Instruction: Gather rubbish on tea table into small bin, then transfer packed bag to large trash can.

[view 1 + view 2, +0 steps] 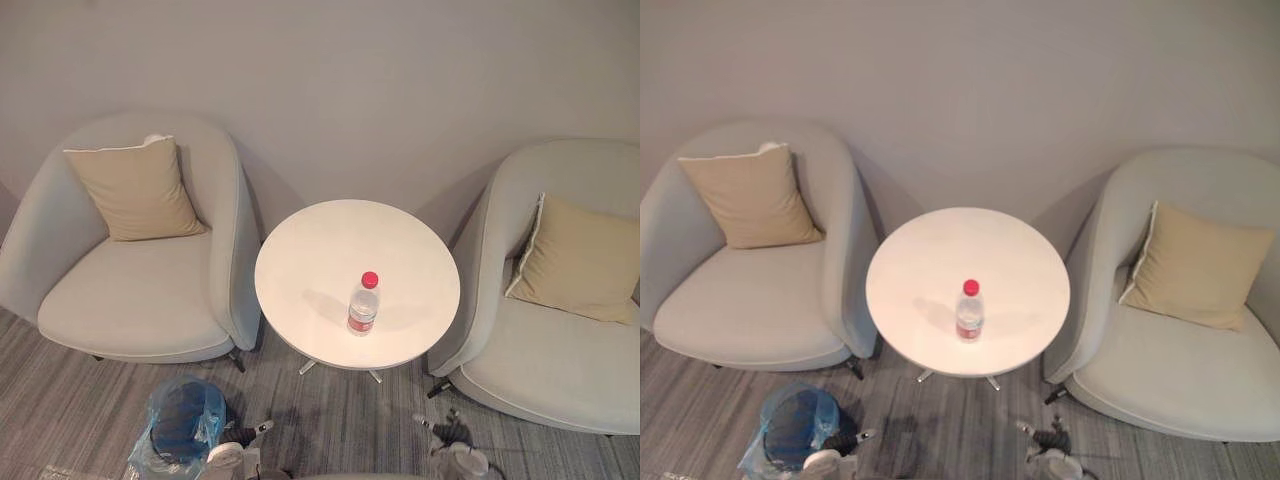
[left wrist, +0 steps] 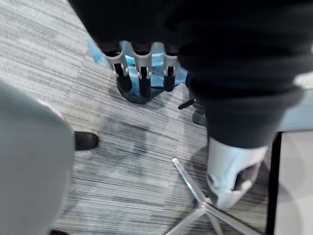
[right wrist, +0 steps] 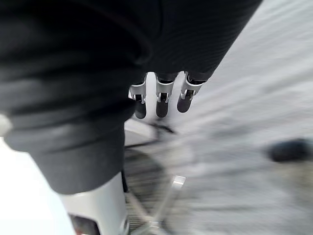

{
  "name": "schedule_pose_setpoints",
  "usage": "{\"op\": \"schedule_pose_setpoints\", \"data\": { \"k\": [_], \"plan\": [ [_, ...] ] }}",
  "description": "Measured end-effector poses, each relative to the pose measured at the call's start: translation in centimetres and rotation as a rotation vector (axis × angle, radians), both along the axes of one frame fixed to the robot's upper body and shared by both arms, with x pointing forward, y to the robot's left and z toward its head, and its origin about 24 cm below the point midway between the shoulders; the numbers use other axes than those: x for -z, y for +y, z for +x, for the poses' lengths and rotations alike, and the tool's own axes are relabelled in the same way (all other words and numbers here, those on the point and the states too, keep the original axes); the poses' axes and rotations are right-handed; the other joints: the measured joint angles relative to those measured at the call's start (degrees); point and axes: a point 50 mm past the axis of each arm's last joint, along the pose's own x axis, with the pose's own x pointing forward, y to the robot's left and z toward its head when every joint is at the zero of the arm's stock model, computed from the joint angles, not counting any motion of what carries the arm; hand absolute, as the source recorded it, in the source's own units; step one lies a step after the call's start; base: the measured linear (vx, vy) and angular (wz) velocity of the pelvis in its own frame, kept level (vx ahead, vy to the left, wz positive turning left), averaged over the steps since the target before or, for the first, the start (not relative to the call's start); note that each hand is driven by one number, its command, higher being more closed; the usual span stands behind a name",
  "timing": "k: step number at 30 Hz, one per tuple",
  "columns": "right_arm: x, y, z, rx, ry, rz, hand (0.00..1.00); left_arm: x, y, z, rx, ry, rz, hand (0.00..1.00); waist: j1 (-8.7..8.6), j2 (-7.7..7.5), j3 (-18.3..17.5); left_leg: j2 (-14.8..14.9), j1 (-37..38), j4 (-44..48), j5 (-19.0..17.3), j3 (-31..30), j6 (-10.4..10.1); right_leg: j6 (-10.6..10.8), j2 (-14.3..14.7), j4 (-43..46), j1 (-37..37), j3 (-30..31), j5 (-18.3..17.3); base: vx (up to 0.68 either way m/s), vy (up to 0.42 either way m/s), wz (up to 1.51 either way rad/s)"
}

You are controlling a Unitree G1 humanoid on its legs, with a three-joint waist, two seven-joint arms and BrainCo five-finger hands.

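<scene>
Found upright on the round white tea table [image 1: 310, 250]: one clear plastic bottle [image 1: 363, 305] with a red cap, toward the table's near edge, well apart from both hands.

Noted on the grey carpet [image 1: 340, 420], below the table's left side: small bin [image 1: 178, 425] lined with a blue bag [image 1: 212, 420], mouth open, near the front of the left armchair [image 1: 140, 290].

Located low over the carpet, just beside the bin: left hand [image 2: 142, 63], fingers straight and relaxed, holding nothing, blue bag visible past the fingertips.

Located low to the right, near the table's metal foot [image 2: 195, 205]: right hand [image 3: 163, 95], fingers extended, empty.

Flanking the table: the left armchair and a matching pale grey right armchair [image 1: 560, 360], with a beige cushion against the back of each, left cushion [image 1: 137, 190] and right cushion [image 1: 580, 260].

Behind all: plain grey wall [image 1: 350, 90].
</scene>
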Motion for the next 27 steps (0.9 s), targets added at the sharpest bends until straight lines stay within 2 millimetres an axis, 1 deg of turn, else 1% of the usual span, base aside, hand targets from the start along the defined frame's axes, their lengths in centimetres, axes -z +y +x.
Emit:
{"op": "schedule_pose_setpoints", "data": {
  "k": [1, 3, 6, 7, 9, 11, 14, 15, 20, 23, 25, 27],
  "plan": [
    [-1.8, 0.0, 1.4, -0.084, -0.080, -0.100, 0.00, 0.0, 0.4, -0.4, 0.035, 0.013, 0.024, 0.00, -0.02, -0.49, 0.56, -0.33, -0.07, -0.11, 0.01, -1.46, 0.01, 0.27, 0.01, -1.65, 0.58, 0.01, 0.47, -0.06, 0.016, 0.05],
    [-2.1, 0.4, 1.6, -0.123, -0.095, -0.124, 0.00, 0.0, 0.3, -0.3, 0.053, 0.012, 0.025, 0.00, -0.02, -0.29, 0.70, -0.40, -0.09, -0.27, 0.01, -1.79, 0.03, 0.27, 0.01, -1.84, 0.58, 0.02, 0.47, -0.03, 0.007, 0.03],
    [-2.4, 0.4, 1.8, -0.128, -0.107, -0.128, 0.00, 0.0, 0.2, -0.3, 0.061, 0.010, 0.025, 0.00, 0.01, 0.04, 0.94, -0.55, -0.19, -0.55, 0.01, -3.23, 0.03, 0.33, 0.02, -2.18, 0.62, -0.11, 0.51, 0.00, 0.000, 0.00],
    [-2.9, 0.5, 2.1, -0.139, -0.134, -0.135, 0.00, 0.0, 0.1, -0.2, 0.065, 0.009, 0.024, 0.00, -0.04, 0.23, 1.11, -0.61, -0.32, -0.57, 0.01, -3.43, 0.03, 0.41, 0.02, -2.40, 0.63, -0.17, 0.63, 0.00, 0.000, 0.00],
    [-5.0, 1.0, 3.8, -0.240, -0.234, -0.191, 0.00, -0.1, -0.1, 0.0, 0.097, -0.006, 0.028, 0.00, -0.22, 0.47, 1.36, -0.82, -1.17, -0.55, 0.02, -6.15, 0.05, 0.24, 0.16, -3.37, 0.79, -0.73, 1.23, 0.04, -0.023, 0.11],
    [-5.7, 1.3, 4.5, -0.277, -0.274, -0.205, 0.00, -0.1, -0.1, 0.1, 0.111, -0.012, 0.033, 0.00, -0.20, 0.31, 1.46, -0.82, -1.43, -0.55, 0.02, -6.67, 0.05, 0.16, 0.26, -3.73, 0.98, -1.17, 1.29, 0.04, -0.024, 0.17],
    [-6.9, 2.2, 6.0, -0.334, -0.338, -0.208, 0.00, -0.3, -0.2, 0.5, 0.120, -0.029, 0.036, 0.00, -0.17, 0.17, 2.27, -0.79, -1.91, -0.54, 0.02, -8.18, 0.05, 0.13, 0.44, -3.92, 1.19, -1.83, 1.28, 0.03, -0.025, 0.17],
    [-7.1, 2.4, 6.3, -0.350, -0.349, -0.210, 0.00, -0.3, -0.3, 0.7, 0.125, -0.034, 0.035, 0.00, -0.07, 0.33, 2.62, -0.79, -2.05, -0.55, 0.02, -8.44, 0.06, 0.13, 0.45, -3.99, 1.24, -1.99, 1.28, 0.01, -0.015, 0.09],
    [-7.5, 3.2, 7.0, -0.396, -0.366, -0.215, 0.00, -0.4, -0.3, 0.8, 0.126, -0.036, 0.035, 0.00, 0.10, 0.39, 2.80, -0.89, -2.33, -0.63, 0.00, -9.37, 0.08, 0.12, 0.45, -4.23, 1.52, -2.38, 1.29, 0.01, -0.004, 0.10],
    [-8.1, 4.0, 7.9, -0.431, -0.396, -0.216, 0.00, -0.4, -0.3, 0.9, 0.127, -0.040, 0.035, 0.00, 0.18, 0.52, 3.01, -1.01, -3.60, -0.47, 0.01, -9.98, 0.08, 0.10, 0.45, -4.51, 1.12, -2.90, 1.30, 0.01, -0.005, 0.09],
    [-8.2, 4.1, 8.1, -0.438, -0.402, -0.216, 0.00, -0.4, -0.3, 1.0, 0.128, -0.041, 0.035, 0.00, 0.18, 0.59, 3.07, -1.11, -3.99, -0.29, 0.01, -10.74, 0.08, 0.10, 0.45, -4.59, 1.15, -3.56, 1.31, -0.01, -0.013, 0.18],
    [-8.5, 4.6, 8.5, -0.459, -0.417, -0.217, 0.00, -0.5, -0.4, 1.1, 0.129, -0.050, 0.035, 0.00, 0.51, 0.63, 3.45, -1.13, -4.05, -0.29, 0.01, -11.47, 0.08, 0.07, 0.50, -4.65, 1.19, -4.27, 1.29, -0.02, -0.016, 0.19]
  ]
}}
